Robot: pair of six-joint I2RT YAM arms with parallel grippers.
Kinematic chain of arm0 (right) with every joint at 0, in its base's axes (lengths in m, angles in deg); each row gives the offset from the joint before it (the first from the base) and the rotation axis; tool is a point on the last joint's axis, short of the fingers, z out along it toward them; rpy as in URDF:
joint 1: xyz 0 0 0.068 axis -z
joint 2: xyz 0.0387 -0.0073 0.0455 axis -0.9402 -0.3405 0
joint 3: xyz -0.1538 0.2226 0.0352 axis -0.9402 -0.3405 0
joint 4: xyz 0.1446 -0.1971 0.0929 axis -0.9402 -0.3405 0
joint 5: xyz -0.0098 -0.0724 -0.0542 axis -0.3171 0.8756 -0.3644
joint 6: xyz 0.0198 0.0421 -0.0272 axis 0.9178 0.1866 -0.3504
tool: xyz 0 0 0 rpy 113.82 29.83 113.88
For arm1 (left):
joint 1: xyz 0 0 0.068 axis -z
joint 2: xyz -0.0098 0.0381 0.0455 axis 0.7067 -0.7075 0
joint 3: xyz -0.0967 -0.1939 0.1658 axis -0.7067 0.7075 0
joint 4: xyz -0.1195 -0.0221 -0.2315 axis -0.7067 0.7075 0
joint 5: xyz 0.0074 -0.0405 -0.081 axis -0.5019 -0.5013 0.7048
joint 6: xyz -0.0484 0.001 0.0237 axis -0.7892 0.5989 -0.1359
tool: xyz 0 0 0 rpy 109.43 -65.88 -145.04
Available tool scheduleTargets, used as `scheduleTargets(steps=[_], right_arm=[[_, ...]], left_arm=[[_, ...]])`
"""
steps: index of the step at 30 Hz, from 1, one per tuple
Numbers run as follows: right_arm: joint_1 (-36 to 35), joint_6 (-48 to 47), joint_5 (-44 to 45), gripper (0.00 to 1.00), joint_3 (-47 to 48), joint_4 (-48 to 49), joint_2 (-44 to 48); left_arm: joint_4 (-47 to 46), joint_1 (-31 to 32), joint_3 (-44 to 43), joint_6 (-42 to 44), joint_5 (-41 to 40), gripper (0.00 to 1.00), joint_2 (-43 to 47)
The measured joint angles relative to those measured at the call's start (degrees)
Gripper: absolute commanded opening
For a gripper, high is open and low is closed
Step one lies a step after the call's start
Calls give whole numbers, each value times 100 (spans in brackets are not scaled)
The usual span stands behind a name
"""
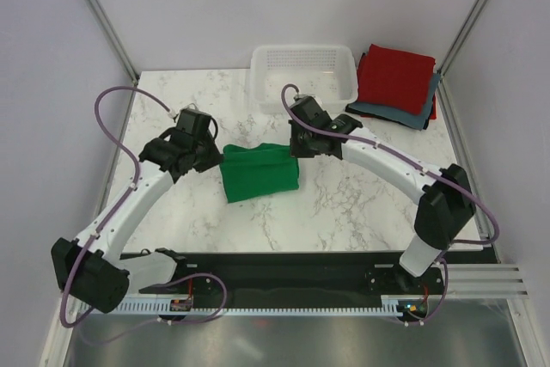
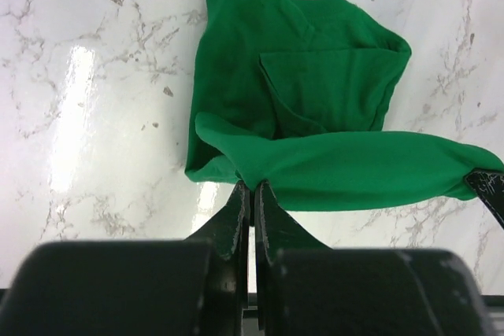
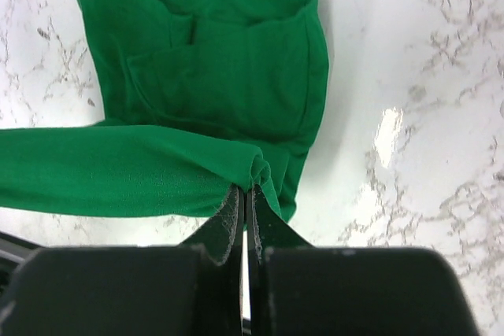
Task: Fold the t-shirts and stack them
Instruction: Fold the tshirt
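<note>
Green t-shirt (image 1: 259, 173) is lying partly folded on the worktop (image 1: 344, 204), just nearside of the basket (image 1: 302, 49); the folded stack (image 1: 395, 75) is sitting right of the basket. Left end effector (image 2: 252, 190) and right end effector (image 3: 246, 190) are each pinching fully closed on one end of its raised edge. Advisable: moving both level, in step, cloth taut. No legible writing is showing.

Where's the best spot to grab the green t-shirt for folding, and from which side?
Take the green t-shirt by the two ends of its near edge, one arm coming in from each side. That edge is a bunched band stretched between the corners, easy for thin fingers to pinch; the left gripper and right gripper are shut on exactly those ends.
</note>
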Motion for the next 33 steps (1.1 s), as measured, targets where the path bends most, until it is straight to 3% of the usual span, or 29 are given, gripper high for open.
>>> scheduleTargets(steps=[9,16,24,25,26,27,29,30,33], right_arm=[[492,-450,-282,0,970,66,-1362],[837,-691,-535,0,1593,63,-2280],[1049,-905,-839,1,2354,26,-3051],[1075,-925,-879,6,2459,20,-3101],[1104,-942,-901,16,2559,28,-3147],[1130,-957,-931,40,2649,22,-3176],[1178,-1003,-916,56,2806,-42,-3198],[1215,-1051,-905,62,2870,-107,-3198],[1311,-1137,-828,65,2924,-210,-3154]], left_arm=[[-754,-807,-273,413,671,2,-1569],[-1043,-1027,-855,584,883,2,-2782],[-1040,-1244,-1519,750,994,3,-3532],[-1025,-1263,-1604,769,1001,6,-3569],[-1019,-1279,-1679,793,1003,25,-3589],[-1014,-1298,-1757,848,1014,41,-3600],[-973,-1342,-1919,1003,997,67,-3630],[-933,-1373,-2020,1060,1008,70,-3668],[-804,-1451,-2356,1213,1010,74,-3797]])
